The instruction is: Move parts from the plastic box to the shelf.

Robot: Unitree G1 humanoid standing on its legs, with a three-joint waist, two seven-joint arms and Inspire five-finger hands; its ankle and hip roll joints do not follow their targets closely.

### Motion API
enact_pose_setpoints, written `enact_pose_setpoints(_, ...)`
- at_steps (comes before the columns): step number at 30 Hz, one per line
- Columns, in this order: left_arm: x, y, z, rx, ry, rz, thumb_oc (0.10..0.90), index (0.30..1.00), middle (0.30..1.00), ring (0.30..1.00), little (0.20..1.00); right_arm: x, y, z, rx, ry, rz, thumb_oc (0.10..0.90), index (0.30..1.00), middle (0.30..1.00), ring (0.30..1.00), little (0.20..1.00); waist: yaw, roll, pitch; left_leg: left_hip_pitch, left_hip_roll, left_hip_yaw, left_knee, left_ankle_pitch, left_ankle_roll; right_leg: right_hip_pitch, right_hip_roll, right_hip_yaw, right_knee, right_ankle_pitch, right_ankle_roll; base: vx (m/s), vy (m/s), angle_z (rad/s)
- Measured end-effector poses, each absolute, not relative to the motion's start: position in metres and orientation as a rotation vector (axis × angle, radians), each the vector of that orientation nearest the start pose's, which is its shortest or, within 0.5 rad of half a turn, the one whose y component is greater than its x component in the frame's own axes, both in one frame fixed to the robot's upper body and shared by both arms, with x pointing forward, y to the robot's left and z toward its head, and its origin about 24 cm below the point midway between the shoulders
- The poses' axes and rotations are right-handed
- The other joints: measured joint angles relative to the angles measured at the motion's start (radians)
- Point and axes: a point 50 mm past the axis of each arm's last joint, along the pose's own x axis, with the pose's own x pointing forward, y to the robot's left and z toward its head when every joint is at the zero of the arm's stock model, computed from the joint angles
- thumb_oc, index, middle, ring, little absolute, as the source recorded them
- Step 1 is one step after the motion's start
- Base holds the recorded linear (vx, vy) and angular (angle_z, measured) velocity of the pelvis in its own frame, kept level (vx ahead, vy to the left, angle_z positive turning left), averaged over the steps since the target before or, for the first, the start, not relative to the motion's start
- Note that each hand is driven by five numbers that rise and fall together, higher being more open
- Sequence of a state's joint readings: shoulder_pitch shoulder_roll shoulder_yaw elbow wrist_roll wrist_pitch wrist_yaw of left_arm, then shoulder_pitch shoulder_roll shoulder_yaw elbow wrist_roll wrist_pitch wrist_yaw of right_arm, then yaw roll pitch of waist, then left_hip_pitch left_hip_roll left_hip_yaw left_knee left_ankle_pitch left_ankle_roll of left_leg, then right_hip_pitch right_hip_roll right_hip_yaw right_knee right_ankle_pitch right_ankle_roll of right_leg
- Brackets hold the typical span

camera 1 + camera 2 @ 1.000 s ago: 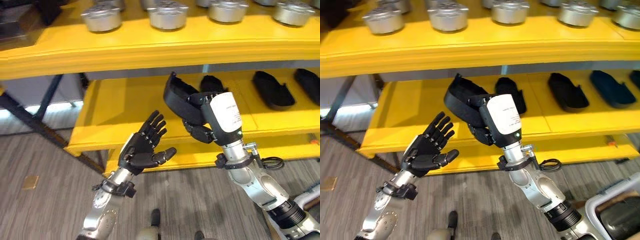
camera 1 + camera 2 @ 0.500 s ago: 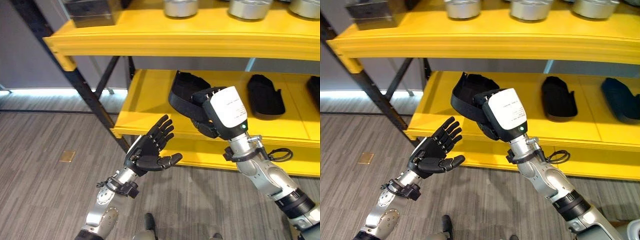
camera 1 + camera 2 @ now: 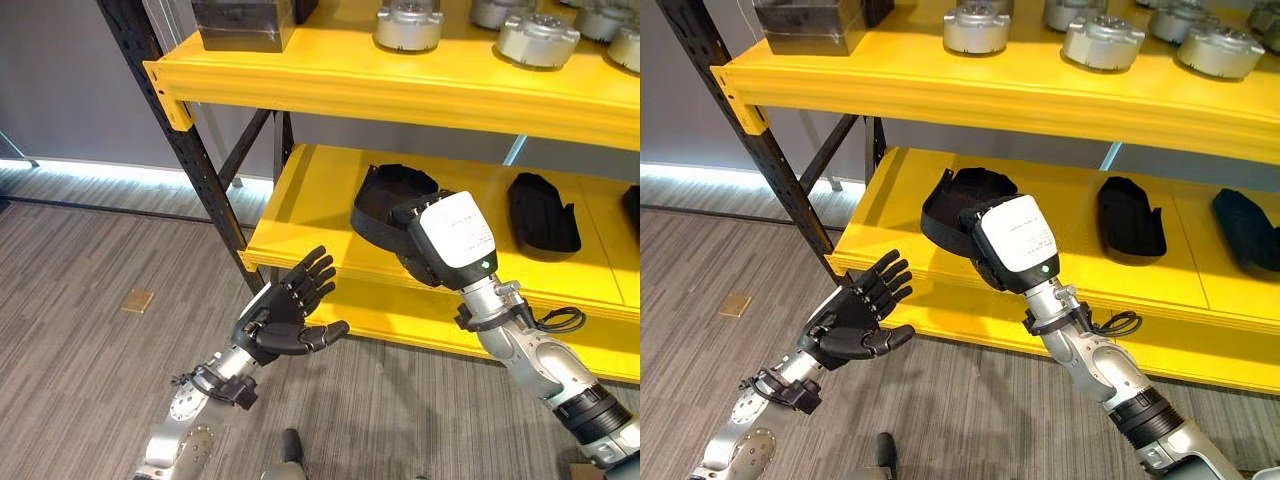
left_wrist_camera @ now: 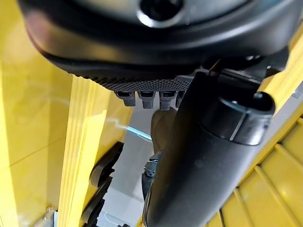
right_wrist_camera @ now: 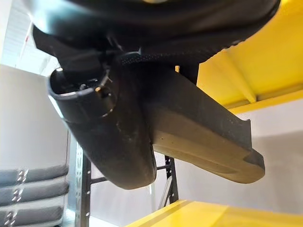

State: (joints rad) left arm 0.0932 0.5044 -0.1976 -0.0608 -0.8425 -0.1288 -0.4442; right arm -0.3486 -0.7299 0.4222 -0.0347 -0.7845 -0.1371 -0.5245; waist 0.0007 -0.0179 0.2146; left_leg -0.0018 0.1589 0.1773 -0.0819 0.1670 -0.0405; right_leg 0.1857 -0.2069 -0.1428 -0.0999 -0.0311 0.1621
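Black part [image 3: 385, 205]: gripped in the right hand [image 3: 425, 250], over the yellow lower shelf [image 3: 890, 215].
Left hand [image 3: 285, 312]: fingers spread, empty, below that shelf's edge.
Risk: released too near the shelf's edge, part could tip off.

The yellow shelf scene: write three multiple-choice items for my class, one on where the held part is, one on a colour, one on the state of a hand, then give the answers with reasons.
1. Where is the black part that the right hand holds?
A. Over the lower yellow shelf, near its left end
B. On the top shelf among the metal parts
C. On the floor

2. What colour are the round parts on the top shelf?
A. Black
B. Silver-grey
C. Yellow

3. How is the left hand?
A. Curled round a part
B. Open, palm inward, holding nothing
C. Pressed flat on the shelf

Answers: 1 A, the part sits in the right hand's grip above the lower board's left end. 2 B, they shine like bare metal. 3 B, its fingers are spread in front of the shelf edge.
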Motion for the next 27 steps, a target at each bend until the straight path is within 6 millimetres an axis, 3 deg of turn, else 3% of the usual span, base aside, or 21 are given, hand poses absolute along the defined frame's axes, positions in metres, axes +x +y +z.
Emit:
enact_pose_setpoints(1, 0.225, 0.183, 0.056, -0.365, -0.045, -0.567, 0.900, 1.000, 1.000, 1.000, 1.000, 0.282, -0.163, 0.147, -1.346, -0.864, -0.022, 0.400, 0.300, 0.300, 0.300, 0.300, -0.012, -0.004, -0.001, -0.004, -0.004, -0.019, -0.003, 0.004, -0.006, 0.011, 0.006, 0.008, 0.002, 0.040, 0.007, 0.06, -0.051, 0.43)
enact_pose_setpoints(6, 0.213, 0.181, 0.049, -0.402, -0.007, -0.562, 0.900, 1.000, 1.000, 1.000, 1.000, 0.288, -0.181, 0.151, -1.364, -0.787, -0.089, 0.400, 0.300, 0.300, 0.300, 0.300, -0.004, 0.023, -0.016, 0.005, 0.020, -0.014, 0.001, -0.003, -0.016, 0.007, 0.033, 0.001, 0.010, 0.039, -0.009, 0.04, 0.051, 0.00)
enact_pose_setpoints(12, 0.213, 0.181, 0.050, -0.400, -0.013, -0.570, 0.900, 1.000, 1.000, 1.000, 1.000, 0.295, -0.199, 0.146, -1.384, -0.673, -0.091, 0.400, 0.300, 0.300, 0.300, 0.300, -0.027, 0.011, -0.015, 0.026, -0.008, 0.013, 0.001, -0.006, -0.034, 0.008, 0.001, 0.018, 0.018, 0.053, 0.000, 0.03, 0.199, -0.14)
enact_pose_setpoints(15, 0.218, 0.180, 0.054, -0.394, -0.031, -0.600, 0.900, 1.000, 1.000, 1.000, 1.000, 0.297, -0.204, 0.140, -1.396, -0.638, -0.075, 0.400, 0.300, 0.300, 0.300, 0.300, -0.027, 0.002, -0.009, 0.052, -0.013, 0.040, 0.002, -0.028, -0.024, -0.030, -0.010, 0.019, 0.107, 0.053, -0.002, 0.01, 0.205, -0.26)
enact_pose_setpoints(17, 0.225, 0.177, 0.060, -0.385, -0.059, -0.630, 0.900, 1.000, 1.000, 1.000, 1.000, 0.297, -0.207, 0.140, -1.396, -0.628, -0.085, 0.400, 0.300, 0.300, 0.300, 0.300, -0.030, -0.018, 0.000, 0.057, -0.034, 0.046, 0.005, -0.040, -0.025, -0.058, -0.032, 0.008, 0.166, 0.055, -0.006, 0.01, 0.091, -0.12)
enact_pose_setpoints(18, 0.232, 0.172, 0.062, -0.378, -0.065, -0.650, 0.900, 1.000, 1.000, 1.000, 1.000, 0.299, -0.210, 0.137, -1.384, -0.616, -0.097, 0.400, 0.300, 0.300, 0.300, 0.300, -0.027, -0.020, 0.010, 0.044, -0.043, 0.031, 0.030, -0.058, -0.002, -0.113, -0.046, 0.012, 0.265, 0.057, -0.008, 0.02, -0.088, -0.08)
enact_pose_setpoints(21, 0.236, 0.169, 0.061, -0.361, -0.051, -0.671, 0.900, 1.000, 1.000, 1.000, 1.000, 0.295, -0.217, 0.124, -1.397, -0.568, -0.066, 0.400, 0.300, 0.300, 0.300, 0.300, -0.023, -0.018, 0.012, 0.059, -0.049, 0.013, 0.013, -0.062, 0.002, -0.220, -0.069, 0.037, 0.429, 0.030, -0.019, 0.07, -0.211, -0.11)
enact_pose_setpoints(23, 0.236, 0.180, 0.064, -0.324, -0.045, -0.651, 0.900, 1.000, 1.000, 1.000, 1.000, 0.295, -0.216, 0.122, -1.398, -0.571, -0.050, 0.400, 0.300, 0.300, 0.300, 0.300, -0.018, -0.019, 0.022, 0.046, -0.048, 0.009, 0.005, -0.058, 0.007, -0.238, -0.046, 0.054, 0.294, 0.011, -0.017, 0.09, -0.346, -0.09)
enact_pose_setpoints(24, 0.237, 0.189, 0.065, -0.302, -0.043, -0.626, 0.900, 1.000, 1.000, 1.000, 1.000, 0.298, -0.211, 0.125, -1.402, -0.587, -0.042, 0.400, 0.300, 0.300, 0.300, 0.300, -0.015, -0.016, 0.033, 0.033, -0.045, 0.008, 0.011, -0.059, 0.007, -0.249, -0.049, 0.051, 0.165, 0.038, 0.025, 0.07, -0.356, -0.10)
enact_pose_setpoints(25, 0.238, 0.195, 0.065, -0.297, -0.044, -0.593, 0.900, 1.000, 1.000, 1.000, 1.000, 0.301, -0.206, 0.129, -1.406, -0.606, -0.039, 0.400, 0.300, 0.300, 0.300, 0.300, -0.014, -0.011, 0.048, 0.026, -0.040, 0.012, 0.013, -0.059, 0.007, -0.243, -0.049, 0.051, 0.074, 0.075, 0.041, 0.05, -0.268, 0.08)
enact_pose_setpoints(27, 0.238, 0.199, 0.062, -0.306, -0.039, -0.559, 0.900, 1.000, 1.000, 1.000, 1.000, 0.302, -0.206, 0.132, -1.414, -0.612, -0.038, 0.400, 0.300, 0.300, 0.300, 0.300, -0.026, 0.001, 0.062, 0.015, -0.038, -0.022, -0.004, -0.059, 0.006, -0.242, -0.047, 0.083, 0.033, 0.126, 0.048, 0.06, -0.262, 0.59)
